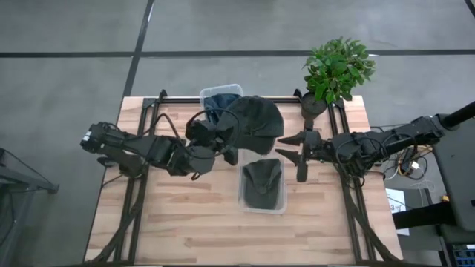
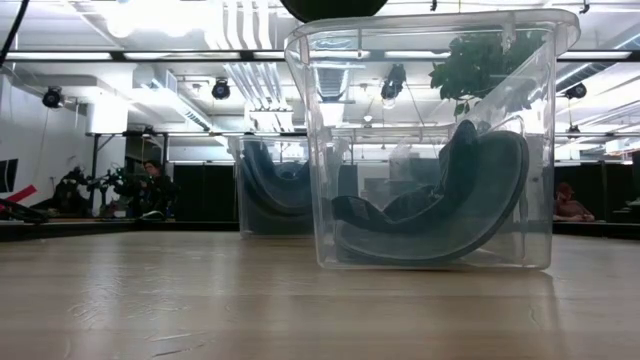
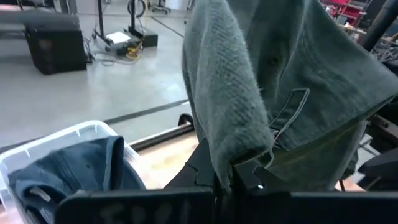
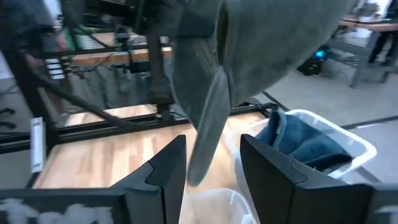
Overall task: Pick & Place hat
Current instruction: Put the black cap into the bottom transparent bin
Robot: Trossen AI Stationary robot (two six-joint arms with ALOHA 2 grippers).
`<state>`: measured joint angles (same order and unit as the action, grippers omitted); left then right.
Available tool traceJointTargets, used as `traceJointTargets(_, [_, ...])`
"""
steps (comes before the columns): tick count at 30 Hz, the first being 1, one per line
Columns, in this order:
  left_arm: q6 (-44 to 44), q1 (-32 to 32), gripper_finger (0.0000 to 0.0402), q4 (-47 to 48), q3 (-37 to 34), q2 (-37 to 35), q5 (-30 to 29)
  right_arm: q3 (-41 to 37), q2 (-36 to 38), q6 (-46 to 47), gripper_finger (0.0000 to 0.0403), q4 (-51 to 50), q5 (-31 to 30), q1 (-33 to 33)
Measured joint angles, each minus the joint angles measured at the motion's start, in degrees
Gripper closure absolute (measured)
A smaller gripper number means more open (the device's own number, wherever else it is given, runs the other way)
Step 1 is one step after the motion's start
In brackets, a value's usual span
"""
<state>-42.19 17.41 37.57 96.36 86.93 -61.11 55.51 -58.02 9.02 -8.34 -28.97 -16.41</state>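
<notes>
Wood counter point(image 1: 185, 222): left jaws point(image 1: 223, 141) clamped on raised hat point(image 1: 256, 119); right jaws point(image 1: 295, 156) apart, just beside it, above bin point(image 1: 261, 206).

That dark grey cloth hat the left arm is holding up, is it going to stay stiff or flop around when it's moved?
Probably floppy: the dark grey cloth hat hangs in soft folds from the left gripper. Its strap dangles, so it may snag the clear plastic bin rim. It looks light.

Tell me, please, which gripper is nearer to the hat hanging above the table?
Left. The left gripper is shut on the lifted hat, holding it above the table. The right gripper is open beside the hat's edge, not touching it.
</notes>
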Motion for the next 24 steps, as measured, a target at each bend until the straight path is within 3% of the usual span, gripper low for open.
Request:
traceJointTargets(16, [3.29,0.04,0.0397,-3.34,-0.02,0.05,-3.47,8.99,-9.08,0.25,0.025,-0.26,-1.89,3.27])
traceJointTargets(24, [3.15,0.22,0.0397,-3.46,-0.04,0.05,-3.28,11.75,-12.02,1.74,0.0303,-0.43,-3.21,5.65])
